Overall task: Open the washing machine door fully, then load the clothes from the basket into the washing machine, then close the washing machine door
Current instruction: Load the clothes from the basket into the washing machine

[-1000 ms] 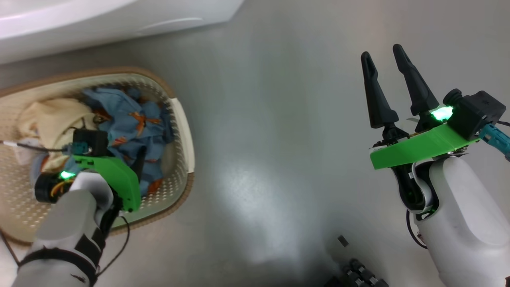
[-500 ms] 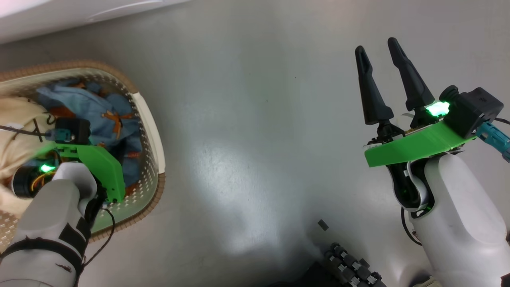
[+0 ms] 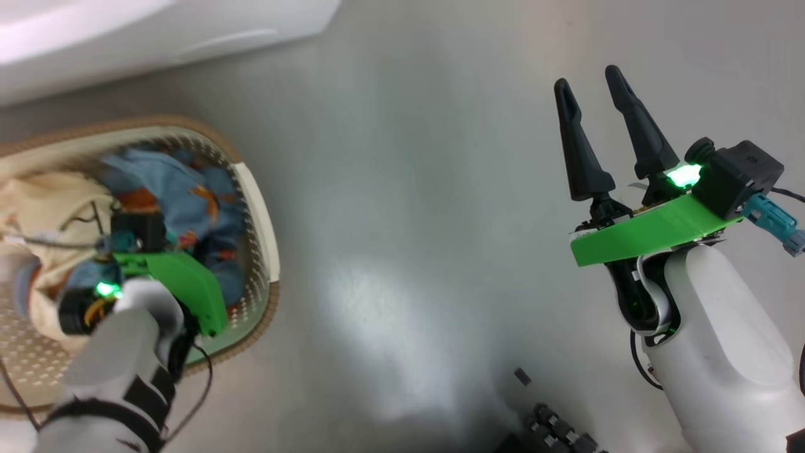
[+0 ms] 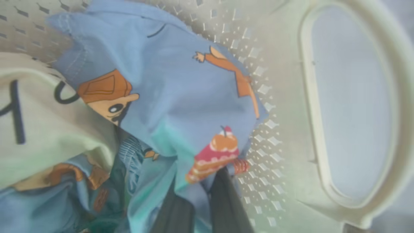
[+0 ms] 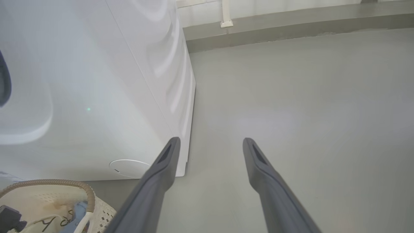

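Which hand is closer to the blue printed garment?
Left. The left hand is inside the basket, shut on the blue garment; the right hand hangs open over the floor.

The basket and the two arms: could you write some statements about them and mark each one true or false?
1. The left fingers are shut on blue clothes. True.
2. The right fingers hold a cream garment. False: they are open and empty, above the floor.
3. The basket stands on the floor near the washing machine. True.
4. The basket is empty. False: blue and cream clothes lie in it.
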